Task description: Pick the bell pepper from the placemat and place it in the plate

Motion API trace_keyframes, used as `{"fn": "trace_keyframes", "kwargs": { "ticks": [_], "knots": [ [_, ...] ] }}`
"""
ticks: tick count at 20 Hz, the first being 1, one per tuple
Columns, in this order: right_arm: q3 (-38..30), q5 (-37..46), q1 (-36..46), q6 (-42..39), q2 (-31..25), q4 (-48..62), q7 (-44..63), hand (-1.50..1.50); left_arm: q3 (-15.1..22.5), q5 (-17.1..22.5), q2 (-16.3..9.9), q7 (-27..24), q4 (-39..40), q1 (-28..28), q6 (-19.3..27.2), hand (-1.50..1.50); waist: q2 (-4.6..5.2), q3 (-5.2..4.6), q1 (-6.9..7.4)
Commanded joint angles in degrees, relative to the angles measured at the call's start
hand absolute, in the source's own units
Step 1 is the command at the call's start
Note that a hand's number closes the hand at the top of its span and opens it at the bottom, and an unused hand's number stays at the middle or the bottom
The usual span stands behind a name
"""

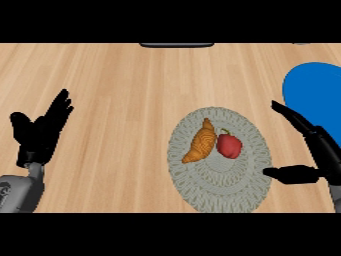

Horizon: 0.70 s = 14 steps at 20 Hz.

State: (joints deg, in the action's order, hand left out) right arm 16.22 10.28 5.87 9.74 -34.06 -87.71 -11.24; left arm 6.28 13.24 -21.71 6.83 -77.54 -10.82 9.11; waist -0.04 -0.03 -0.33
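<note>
Red bell pepper (230, 145) is sitting on the woven placemat (217, 192), touching a croissant (200, 141). Right hand (326, 159) is hovering nearer, spread open, pepper lying to its left; blue plate (322, 95) beyond.

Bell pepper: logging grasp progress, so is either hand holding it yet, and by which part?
Nothing is held. The bell pepper lies on the placemat; both hands are open.

left hand (38, 131) black | right hand (328, 160) black | forearms grey

Bell pepper (230, 145) beside croissant (200, 142) on placemat (219, 187)
</note>
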Motion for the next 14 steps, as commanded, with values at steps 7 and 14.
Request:
{"fn": "trace_keyframes", "kwargs": {
  "ticks": [7, 14],
  "knots": [
    [4.9, 9.6, 2.9, -9.5, -1.1, -11.2, 22.5, -1.5, -0.7, -2.3, 1.7, 2.7, -1.9, -0.7, 0.0, 0.0, -0.1, -0.01, 0.23],
    [8.7, 18.0, 7.3, -15.2, 1.3, -7.4, 30.0, -1.5, -3.3, -1.6, 0.7, 2.0, -2.5, 1.3, -2.7, 0.0, 0.03, 0.01, 0.63]
  ]
}}
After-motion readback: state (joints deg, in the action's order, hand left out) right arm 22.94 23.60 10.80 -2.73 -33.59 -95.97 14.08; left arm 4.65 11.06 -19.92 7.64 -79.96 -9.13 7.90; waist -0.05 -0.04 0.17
